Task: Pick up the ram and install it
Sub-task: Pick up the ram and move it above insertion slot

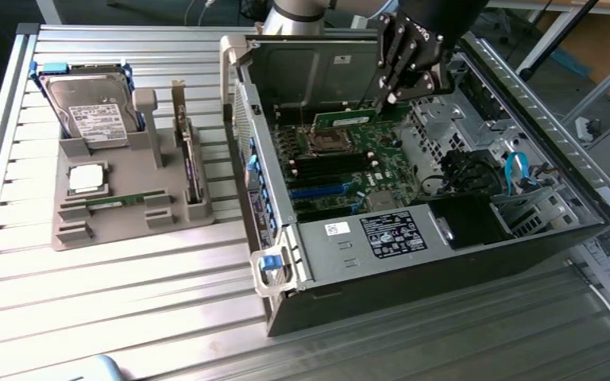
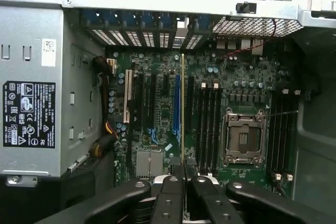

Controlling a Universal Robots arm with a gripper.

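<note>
You've got the PC case lying open on the slatted metal table. The motherboard is exposed, with the metal-framed CPU socket towards its far end. A labelled power supply sits beside the board, and a blue cable loops by the drive bays. On the exterior view's left, a grey holder carries a hard drive, a silver processor chip and an upright expansion card.

Pretty clearly a robotics lab or workshop: ribbed aluminium surface, an opened computer case lying on it, a grey parts holder, robot arm above.
</note>
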